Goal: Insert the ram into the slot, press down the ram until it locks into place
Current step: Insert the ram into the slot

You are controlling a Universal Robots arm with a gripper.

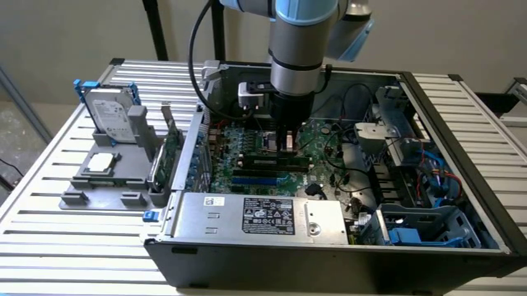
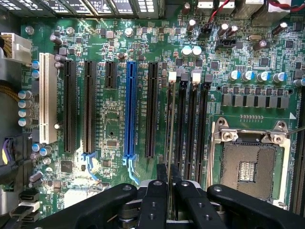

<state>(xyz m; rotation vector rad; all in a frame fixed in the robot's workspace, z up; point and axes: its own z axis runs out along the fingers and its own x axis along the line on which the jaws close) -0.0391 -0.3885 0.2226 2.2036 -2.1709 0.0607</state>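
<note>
Claw [image 2: 169, 171] grips the ram [image 2: 170, 124] edge-on, lengthwise along the black slot [image 2: 172, 76]; blue slot [image 2: 129, 109] and silver socket [image 2: 248, 167] flank it.

Readable text: almost none. Silver metal power-supply box [image 1: 197, 213]: its black rectangular label [image 1: 269, 217] carries white print and small symbols, characters not legible. The small white sticker [image 1: 216, 200] on the same box is also illegible. Silver upright hard drive [image 1: 108, 114]: pale label, print too fine to read. Large green motherboard [image 2: 109, 143], wrist view: fine white silkscreen lines run beside the long blue slot [image 2: 129, 114] and the black slots next to it, but the letters cannot be made out. One clear sign: a white triangle [image 2: 292, 115] printed at a corner of the square silver processor socket [image 2: 248, 138].
</note>
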